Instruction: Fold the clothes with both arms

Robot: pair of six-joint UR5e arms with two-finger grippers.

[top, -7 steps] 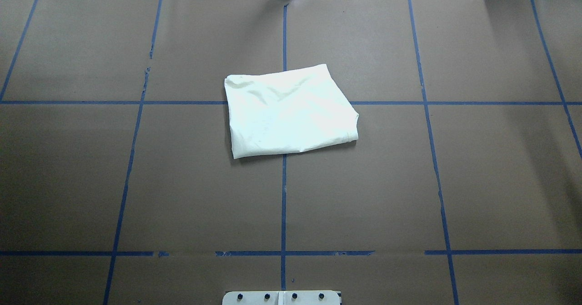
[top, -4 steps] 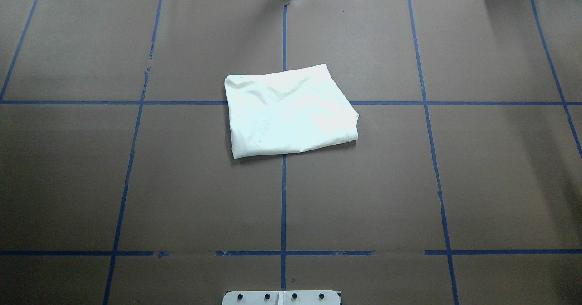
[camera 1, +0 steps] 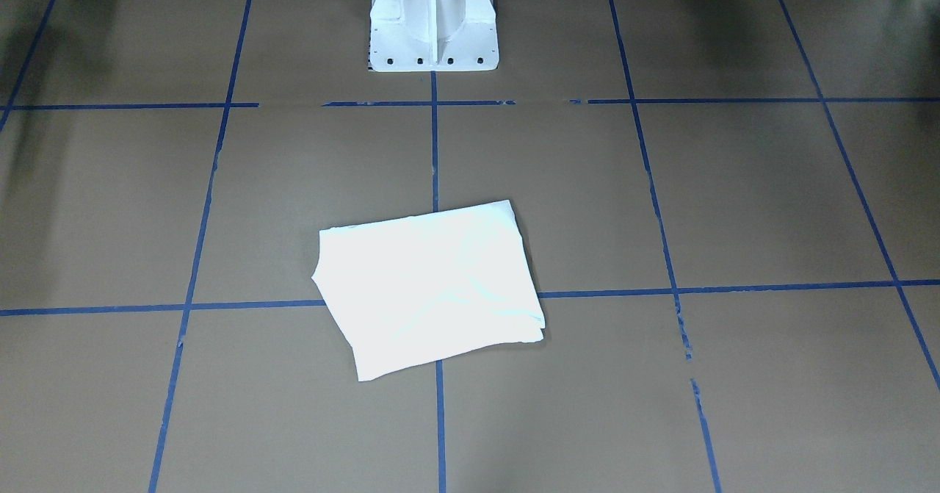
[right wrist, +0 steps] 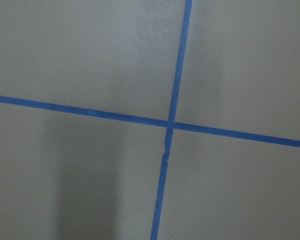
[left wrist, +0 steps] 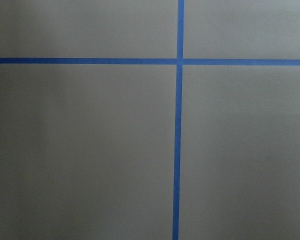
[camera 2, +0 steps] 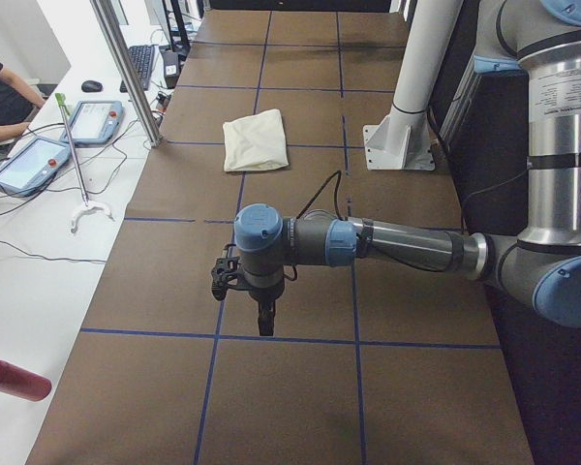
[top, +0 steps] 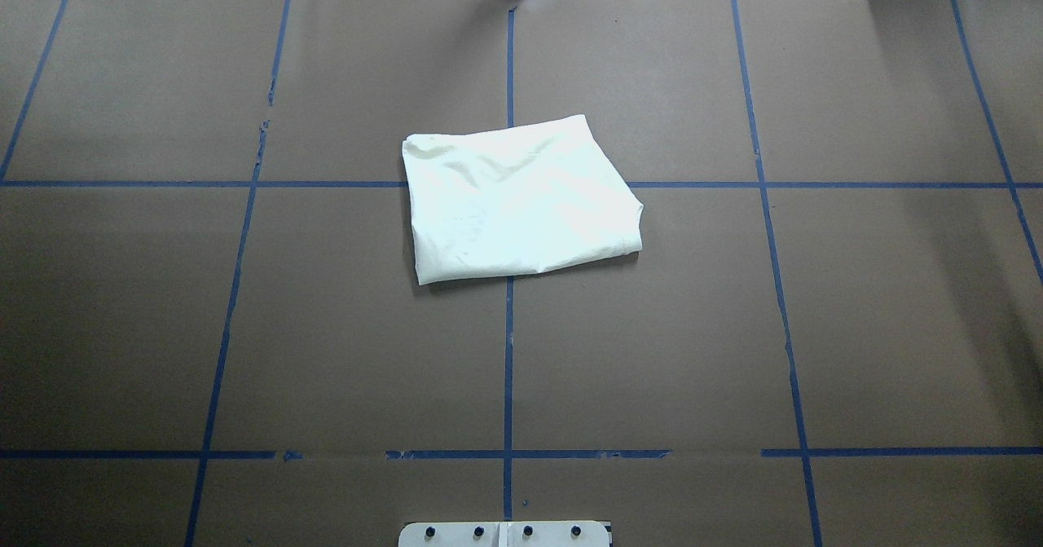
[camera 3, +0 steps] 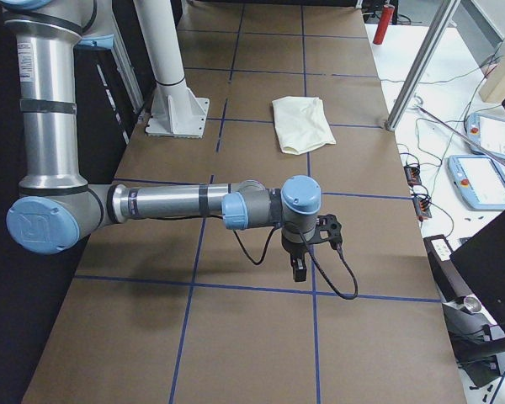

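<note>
The cream-white shirt (top: pixel 521 200) lies folded into a compact rectangle at the table's middle, plain side up, print hidden. It also shows in the front-facing view (camera 1: pixel 433 291) and both side views (camera 2: pixel 255 141) (camera 3: pixel 302 123). Neither arm reaches it. The left gripper (camera 2: pixel 265 325) hangs pointing down over bare table far from the shirt, seen only in the left side view; I cannot tell if it is open. The right gripper (camera 3: pixel 297 271) hangs likewise at the opposite end; I cannot tell its state. Both wrist views show only brown paper and blue tape.
The white pedestal base (camera 1: pixel 433 15) stands at the robot's edge. Blue tape lines (top: pixel 508 351) grid the brown table. Beyond the far edge are an aluminium post (camera 2: pixel 126 68), teach pendants (camera 2: pixel 97 121), a seated person (camera 2: pixel 0 92) and a red cylinder (camera 2: pixel 15 378).
</note>
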